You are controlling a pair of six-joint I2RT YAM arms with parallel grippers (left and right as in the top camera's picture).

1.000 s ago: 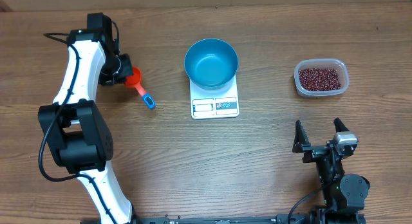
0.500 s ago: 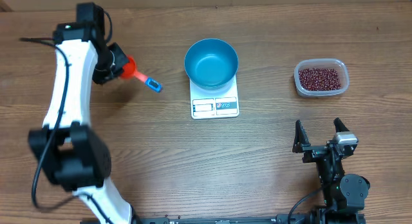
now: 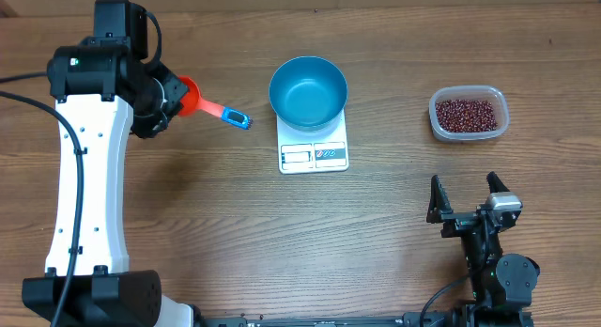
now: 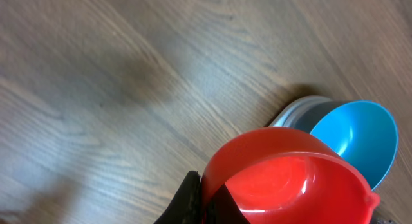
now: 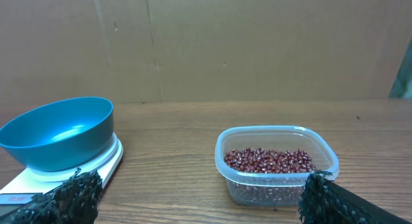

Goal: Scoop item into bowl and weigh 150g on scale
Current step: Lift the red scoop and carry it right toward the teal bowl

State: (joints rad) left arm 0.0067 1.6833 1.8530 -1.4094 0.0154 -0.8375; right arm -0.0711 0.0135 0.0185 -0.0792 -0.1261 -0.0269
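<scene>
A red scoop (image 3: 194, 97) with a blue-tipped handle hangs left of the bowl, and my left gripper (image 3: 167, 99) is shut on its cup. In the left wrist view the red scoop (image 4: 290, 182) fills the lower right, with one black finger (image 4: 190, 199) pressed to its rim. The empty blue bowl (image 3: 308, 90) sits on the white scale (image 3: 315, 154). The dark red beans (image 3: 465, 113) lie in a clear tub (image 3: 437, 122) at the right. My right gripper (image 3: 467, 197) stands open near the front edge, nothing in it. Its view shows the beans (image 5: 267, 159) and the bowl (image 5: 61, 134).
The left arm's white links (image 3: 89, 195) reach along the table's left side. A brown cardboard wall (image 5: 257, 44) stands behind the table. Bare wood (image 3: 282, 233) lies between the scale and the front edge.
My left arm has lifted the scoop higher, with the handle swinging to point at the bowl. The right arm has not moved.
</scene>
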